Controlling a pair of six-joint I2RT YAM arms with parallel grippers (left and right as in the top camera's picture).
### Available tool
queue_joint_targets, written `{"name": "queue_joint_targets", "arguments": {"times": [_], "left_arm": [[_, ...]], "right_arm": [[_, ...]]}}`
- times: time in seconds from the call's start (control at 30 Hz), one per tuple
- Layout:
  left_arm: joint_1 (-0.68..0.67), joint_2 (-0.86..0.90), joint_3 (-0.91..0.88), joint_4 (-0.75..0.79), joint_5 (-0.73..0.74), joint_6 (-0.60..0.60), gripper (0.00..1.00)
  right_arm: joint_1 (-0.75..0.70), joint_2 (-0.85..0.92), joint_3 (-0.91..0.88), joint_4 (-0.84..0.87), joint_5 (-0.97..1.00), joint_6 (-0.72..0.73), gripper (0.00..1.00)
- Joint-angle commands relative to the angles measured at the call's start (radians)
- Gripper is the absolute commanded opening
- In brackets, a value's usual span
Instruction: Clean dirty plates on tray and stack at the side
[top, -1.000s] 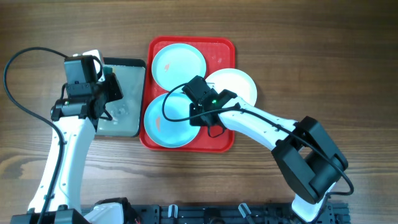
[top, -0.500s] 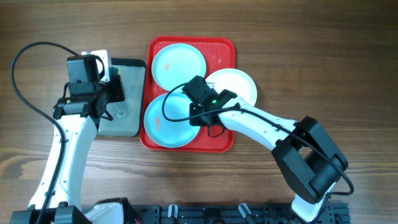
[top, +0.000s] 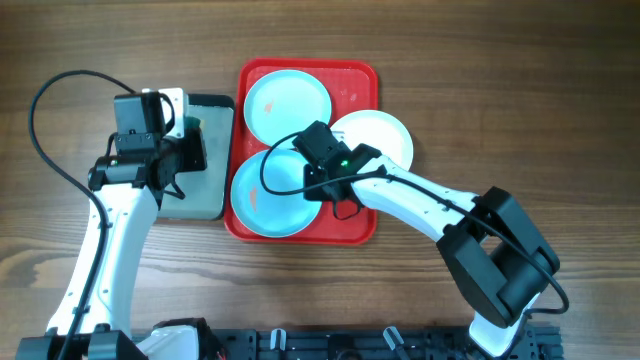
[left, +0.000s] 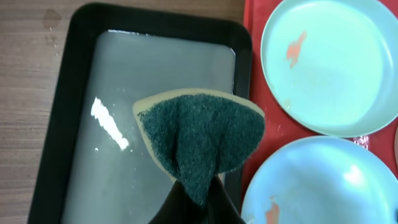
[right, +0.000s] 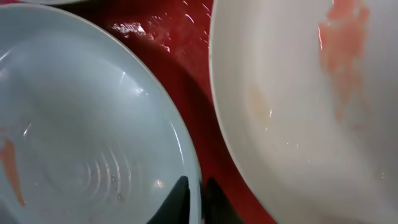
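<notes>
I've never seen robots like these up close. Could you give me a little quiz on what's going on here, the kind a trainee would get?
1. What do the left fingers hold over the dark grey tray? A) a green sponge B) a cloth C) nothing
2. True or false: the white plate is spotless.
3. Fill in: the right fingers sit astride the rim of a ____ plate on the red tray.

Key: 1 A. 2 False; it bears a reddish smear. 3 Light blue: it is the light blue plate nearer the robot.
</notes>
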Motion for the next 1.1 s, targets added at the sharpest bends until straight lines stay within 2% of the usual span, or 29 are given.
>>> {"name": "queue_joint_targets", "arguments": {"times": [0.0,0.13,0.3,0.4,0.43,0.63,0.7,0.77,1.07], "left_arm": [[-0.003,0.010,0.001,0.001,0.016,0.019,0.04],[-0.003,0.010,0.001,0.001,0.016,0.019,0.04],[-0.003,0.010,0.001,0.001,0.016,0.019,0.04],[-0.003,0.010,0.001,0.000,0.016,0.017,0.04],[-0.003,0.010,0.001,0.000,0.016,0.010,0.04],[-0.003,0.010,0.001,0.000,0.016,-0.007,0.04],[-0.003,0.010,0.001,0.000,0.016,-0.007,0.04],[-0.003,0.010,0.001,0.000,0.017,-0.008,0.04],[-0.003,0.011,0.001,0.000,0.048,-0.007,0.04]], "right_arm": [[0.000,-0.033,0.006,0.017,0.031,-0.006,0.17],[0.000,-0.033,0.006,0.019,0.062,-0.005,0.22],[0.000,-0.008,0.006,0.026,0.061,-0.004,0.20],[0.000,-0.001,0.006,0.048,0.048,-0.004,0.06],[0.000,-0.001,0.006,0.057,0.047,-0.005,0.04],[0.000,0.003,0.006,0.062,0.048,-0.004,0.05],[0.000,0.009,0.006,0.062,0.047,-0.004,0.12],[0.000,0.014,0.006,0.063,0.048,-0.004,0.13],[0.000,0.039,0.006,0.086,0.047,-0.004,0.12]]}}
